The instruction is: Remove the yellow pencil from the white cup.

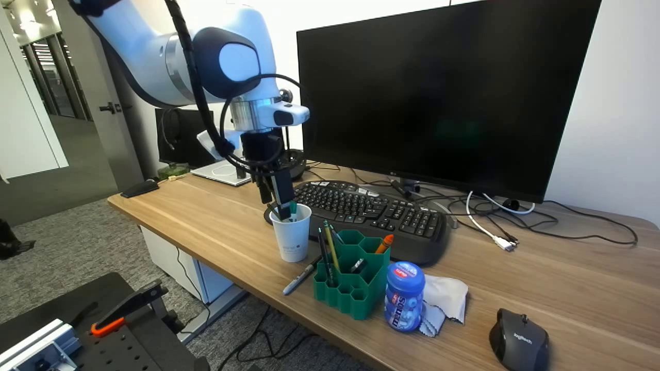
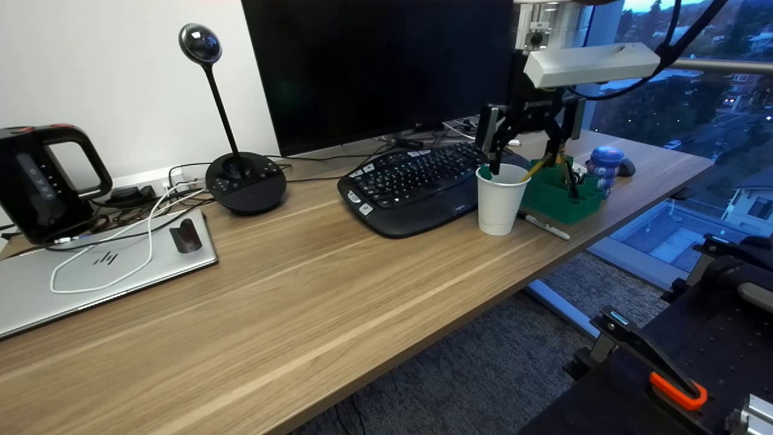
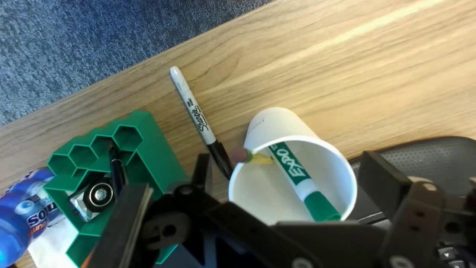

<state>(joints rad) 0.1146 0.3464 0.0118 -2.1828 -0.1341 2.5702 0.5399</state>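
The white cup (image 1: 293, 241) stands upright on the desk, also seen in an exterior view (image 2: 497, 208) and the wrist view (image 3: 277, 123). The yellow pencil (image 3: 262, 159) leans inside it, its pink eraser end jutting over the rim; it also shows in an exterior view (image 2: 534, 170). A green Expo marker (image 3: 293, 169) leans in the cup, cap up. My gripper (image 3: 293, 176) is open, its fingers spread on either side of the cup's mouth, with nothing held. In an exterior view the gripper (image 2: 523, 158) is just above the rim, one finger close to the pencil's end.
A green honeycomb holder (image 1: 355, 291) with pens and another pencil stands beside the cup. A Sharpie (image 3: 193, 111) lies between them. A black keyboard (image 1: 371, 216) and monitor (image 1: 438, 103) are behind. A blue Mentos bottle (image 1: 405, 296) stands past the holder.
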